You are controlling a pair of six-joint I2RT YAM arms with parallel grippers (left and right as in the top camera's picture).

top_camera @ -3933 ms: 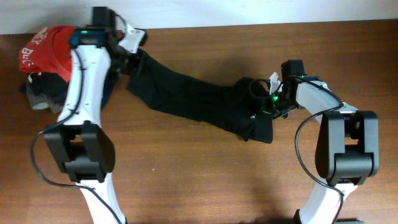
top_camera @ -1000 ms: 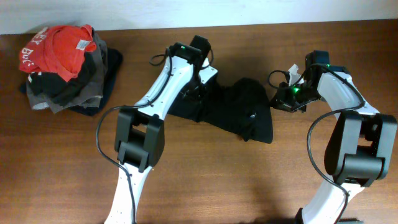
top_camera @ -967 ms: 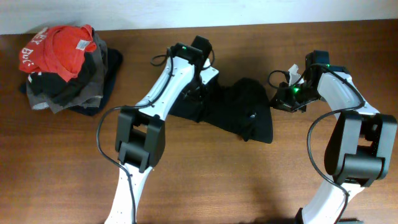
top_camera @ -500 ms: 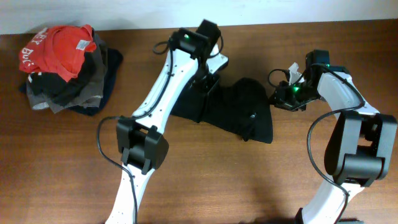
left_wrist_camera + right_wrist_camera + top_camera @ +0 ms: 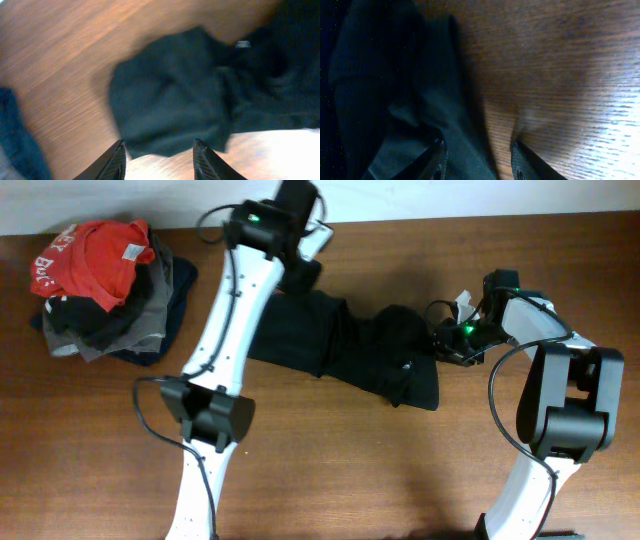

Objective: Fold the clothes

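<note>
Only overhead shows the red shirt (image 5: 95,252) far left. Left gripper (image 5: 159,159) and right gripper (image 5: 477,161) are parted, gripping nothing, over the black shirt (image 5: 350,355).

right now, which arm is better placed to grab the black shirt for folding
Likely right: the right gripper sits low with open jaws at the right edge of the black shirt; the left gripper hangs open, higher above its other end.

The brown wooden counter (image 5: 350,470) carries a crumpled black shirt (image 5: 350,350) spread across its middle. A heap of clothes (image 5: 110,320) sits near its far left corner, well apart from the shirt.
</note>
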